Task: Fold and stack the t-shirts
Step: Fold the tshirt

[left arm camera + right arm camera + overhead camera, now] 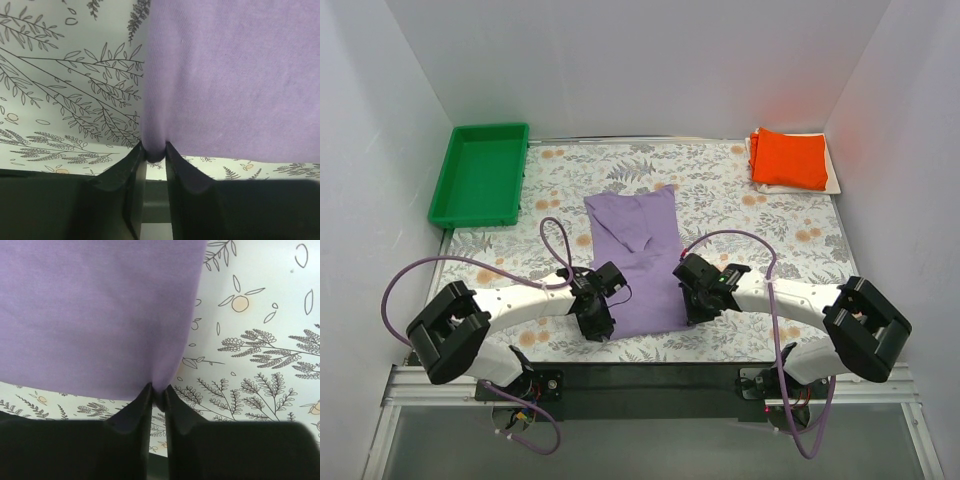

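Soft lavender cloth t-shirt (635, 262), long axis running away from both pincers. The left pincer (155, 152) and right pincer (157, 392) each clamp a near hem corner.

t-shirts 3: purple t-shirt (635, 262), orange t-shirt (790, 158), whitish t-shirt (832, 172) | green tray (480, 175) 1 | grippers 2: left gripper (155, 150), right gripper (159, 390)

Tabletop (760, 240): leaf-and-fruit print surface. Green tray (444, 185) sits at upper left of the frame. Lavender t-shirt (640, 260) lies at centre, partly folded. Whitish folded t-shirt (834, 181) lies at upper right, with the orange t-shirt (790, 158) stacked on it.
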Tool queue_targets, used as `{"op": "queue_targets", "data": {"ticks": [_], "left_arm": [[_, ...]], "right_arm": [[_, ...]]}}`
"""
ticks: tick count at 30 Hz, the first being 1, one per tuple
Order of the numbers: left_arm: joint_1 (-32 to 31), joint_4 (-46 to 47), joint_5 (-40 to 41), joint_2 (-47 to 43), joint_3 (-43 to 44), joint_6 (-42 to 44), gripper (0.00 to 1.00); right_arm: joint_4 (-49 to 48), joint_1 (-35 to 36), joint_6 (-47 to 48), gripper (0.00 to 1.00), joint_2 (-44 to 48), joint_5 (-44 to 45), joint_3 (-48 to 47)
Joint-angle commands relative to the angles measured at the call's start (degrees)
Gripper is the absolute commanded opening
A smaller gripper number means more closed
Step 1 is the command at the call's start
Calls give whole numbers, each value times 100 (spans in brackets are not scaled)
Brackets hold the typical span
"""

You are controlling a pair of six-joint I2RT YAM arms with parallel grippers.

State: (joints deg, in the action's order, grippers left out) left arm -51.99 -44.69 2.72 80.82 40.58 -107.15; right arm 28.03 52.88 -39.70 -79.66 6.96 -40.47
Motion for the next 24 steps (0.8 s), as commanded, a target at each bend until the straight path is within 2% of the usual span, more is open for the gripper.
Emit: {"op": "queue_targets", "data": {"ticks": [1, 3, 4, 5, 11, 15, 16, 19, 21, 24], "left_arm": [[-75, 347, 422, 444, -305, 45, 18], [-75, 233, 431, 444, -270, 89, 11], [-75, 198, 440, 418, -217, 107, 4], [-75, 136, 414, 383, -191, 177, 0], [-83, -742, -86, 5, 134, 634, 0], [-171, -1576, -998, -601, 214, 783, 0], [-241, -1709, -1437, -889, 214, 819, 0], [-347, -1885, -1923, -1347, 310, 836, 0], [-356, -2139, -1986, -1437, 651, 854, 0], [-321, -2203, -1347, -1385, 1519, 661, 0]], "right_arm": [[510, 64, 85, 14, -226, 103, 154], [563, 64, 129, 3, -208, 104, 136], [580, 64, 147, 1, -191, 104, 127], [633, 64, 199, 1, -182, 78, 101], [1308, 64, 445, 1, 117, -474, -40], [2317, 73, 682, 1, 538, -1090, -137], [2486, 73, 744, 1, 713, -1318, -172], [3144, 82, 823, 1, 1065, -1557, -329], [3436, 56, 885, 1, 1171, -1558, -566], [3806, -111, 1183, 1, 1058, -1391, -1225]]}}
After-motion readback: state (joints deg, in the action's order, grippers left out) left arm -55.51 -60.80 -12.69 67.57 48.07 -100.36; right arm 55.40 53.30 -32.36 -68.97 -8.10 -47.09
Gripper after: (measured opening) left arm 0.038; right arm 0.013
